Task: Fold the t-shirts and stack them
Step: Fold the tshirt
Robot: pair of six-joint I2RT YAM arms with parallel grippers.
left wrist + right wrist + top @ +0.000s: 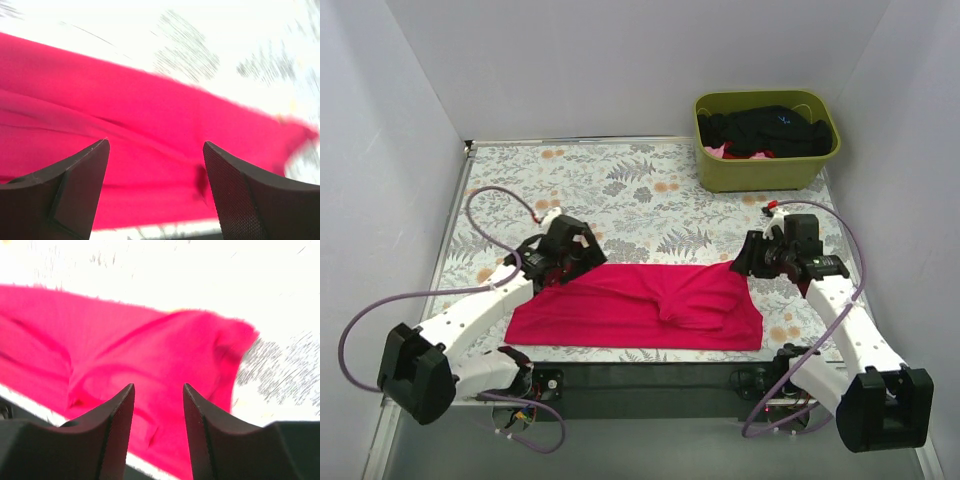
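A: Two arms in frame. Red t-shirt (640, 305), where?
B: Flat on the floral table (620, 180), along the near edge, between the two arms. It's folded into a wide strip, long side running left to right. There's some bunching right of centre.
A: Left gripper (156, 145)?
B: Fingers spread wide, nothing between them. It sits at the shirt's far edge, left of centre. Wrist view shows red cloth beneath, blurred.
A: Right gripper (158, 386)?
B: Also parted, with a narrower gap than the left and nothing pinched. It's at the shirt's far right corner. Can't tell whether either gripper touches the cloth.
A: Other shirts?
B: Black t-shirts (770, 128) heaped in the olive-green bin (765, 172) at the far right corner of the table, well apart from the red one. A bit of pink fabric (718, 151) shows at the bin's left side, under the black.
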